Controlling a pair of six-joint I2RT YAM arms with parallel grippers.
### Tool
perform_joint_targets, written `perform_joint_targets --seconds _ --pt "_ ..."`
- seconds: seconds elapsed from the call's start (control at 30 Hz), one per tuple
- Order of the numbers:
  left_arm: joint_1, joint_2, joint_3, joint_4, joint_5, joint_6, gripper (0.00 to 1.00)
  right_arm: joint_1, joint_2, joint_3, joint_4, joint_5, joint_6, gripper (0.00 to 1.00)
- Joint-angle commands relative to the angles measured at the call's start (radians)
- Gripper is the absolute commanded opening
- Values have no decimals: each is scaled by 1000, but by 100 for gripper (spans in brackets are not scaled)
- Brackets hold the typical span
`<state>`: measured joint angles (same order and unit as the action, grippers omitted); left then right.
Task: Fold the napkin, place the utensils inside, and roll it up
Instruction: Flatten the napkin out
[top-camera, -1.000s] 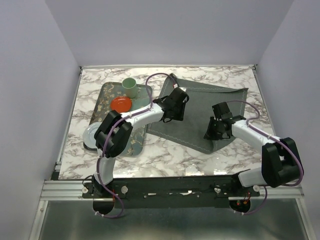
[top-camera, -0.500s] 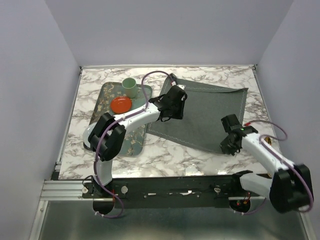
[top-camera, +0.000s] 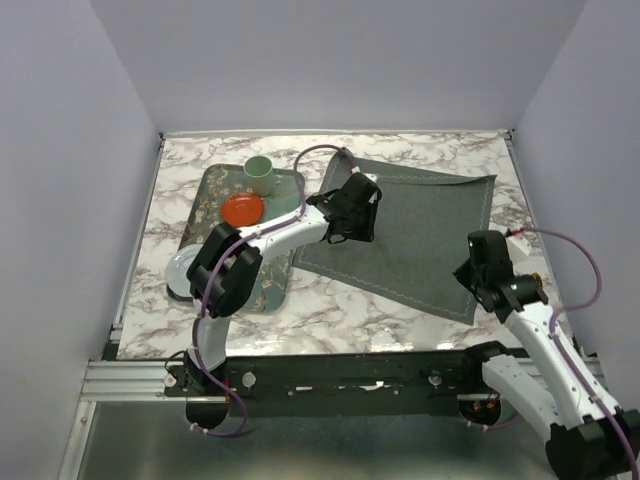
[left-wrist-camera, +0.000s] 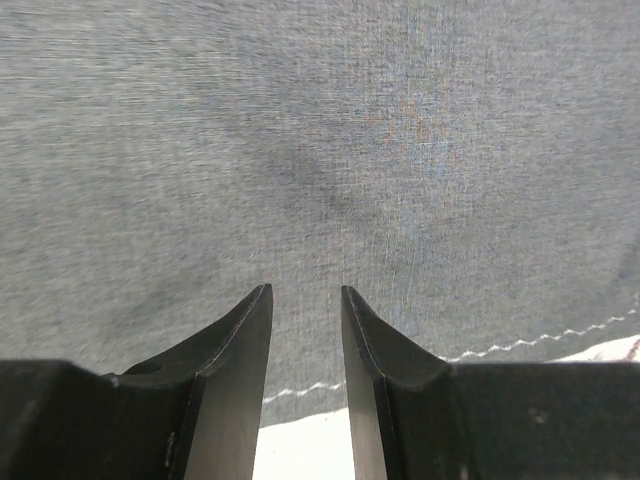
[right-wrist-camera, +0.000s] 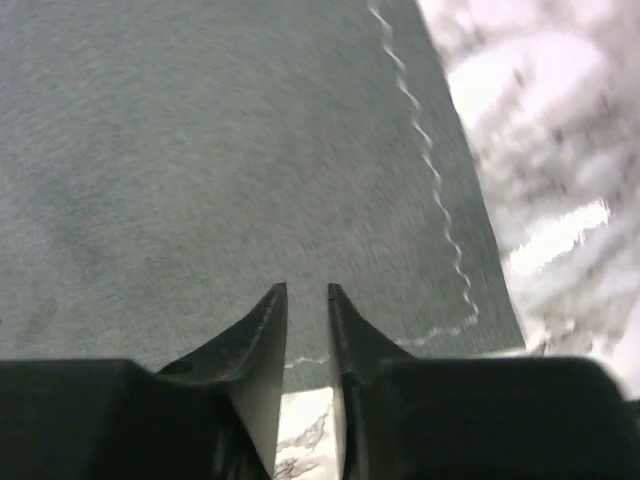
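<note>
Napkin: lies spread flat on the tabletop, right of centre, beside the tray; sits skewed, far left corner pointing at the far edge, near right corner reaching toward the near edge; looks roughly square, so shows no clear long axis.
Left gripper: hovers over its left part, jaws narrowly parted, holding nothing.
Right gripper: hangs over the near right corner by the stitched hem, jaws a slim gap apart, gripping nothing.

Robot lab booth, white walls, marble tabletop
</note>
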<state>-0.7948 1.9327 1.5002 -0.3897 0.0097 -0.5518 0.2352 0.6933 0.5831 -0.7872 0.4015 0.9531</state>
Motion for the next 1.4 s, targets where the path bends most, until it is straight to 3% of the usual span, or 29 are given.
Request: perform_joint_targets --seconds 0.0,0.07,0.2,0.27,0.4,0.63,0.87,1.0,1.17,1.37 --pt "-30 80 64 -41 9 3 42 0 227 162 238 -35 -356 36" --pt "-34 100 74 -55 -2 0 42 -7 376 217 240 -49 -395 46" --pt "-66 114 46 -63 -85 7 41 -51 607 383 235 -171 -444 54" --pt "-90 118 19 -70 -111 7 41 -59 688 438 253 -190 -464 63" --pt "-127 104 -61 -57 -99 -45 40 -83 946 622 249 -289 -487 65" --pt "-231 48 -216 21 -53 -114 38 -135 1176 876 270 -397 -419 66" --pt "-245 -75 -172 29 -53 -87 41 -139 1244 963 278 -477 -461 67" --pt "-166 -90 -43 -18 -91 -59 58 -140 1220 913 304 -522 -481 71" --pt "27 4 95 17 -57 -115 64 -142 1131 750 405 -598 -464 71" --pt "141 165 279 49 -166 -129 74 -142 1114 663 456 -665 -448 70"
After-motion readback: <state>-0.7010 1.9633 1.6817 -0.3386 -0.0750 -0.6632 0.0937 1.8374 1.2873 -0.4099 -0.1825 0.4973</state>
